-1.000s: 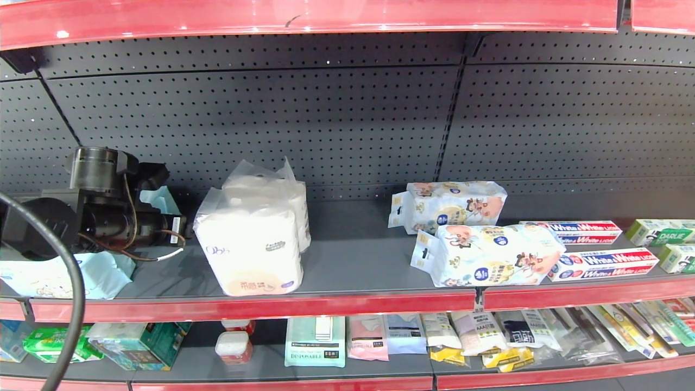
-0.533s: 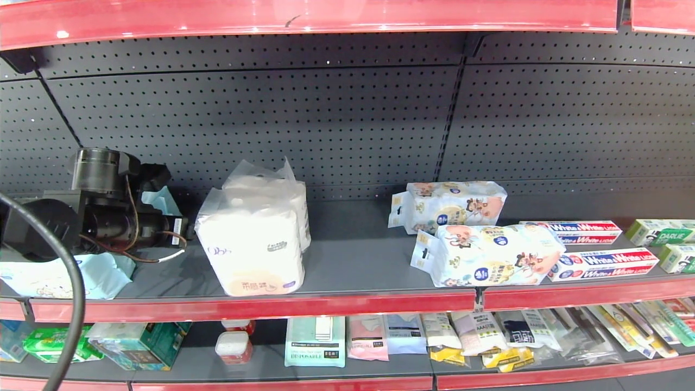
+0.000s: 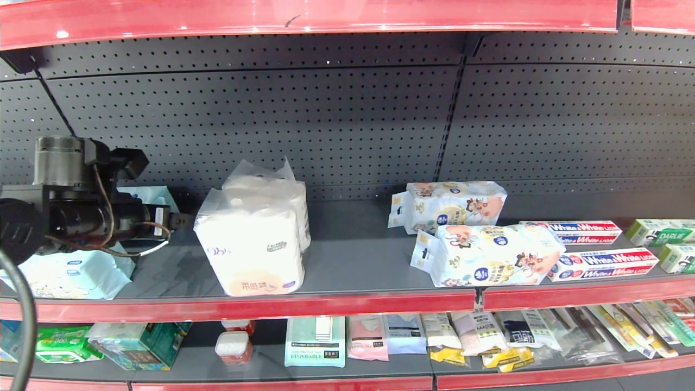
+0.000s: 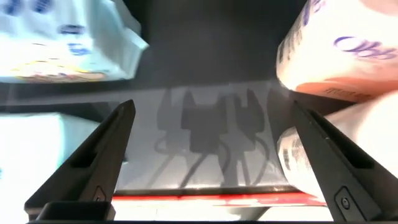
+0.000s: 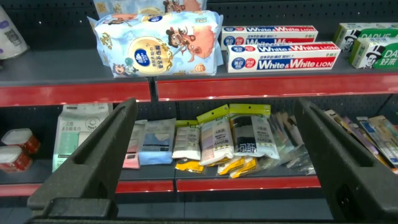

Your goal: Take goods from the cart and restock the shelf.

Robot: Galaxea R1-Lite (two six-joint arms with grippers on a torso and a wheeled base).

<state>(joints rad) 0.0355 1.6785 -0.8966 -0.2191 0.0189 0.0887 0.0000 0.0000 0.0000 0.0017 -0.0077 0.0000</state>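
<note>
Head view shows the left gripper (image 3: 182,220) drawn back leftward, jaws wide and empty, with the white toilet paper pack (image 3: 155,196) left standing on the shelf, so that placement looks done; the right gripper (image 5: 217,102) also gapes empty.

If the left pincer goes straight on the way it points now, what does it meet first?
Probably nothing soon: the open left pincer points at the bare shelf between tissue pack and toilet paper pack. Depth is unclear.
</note>
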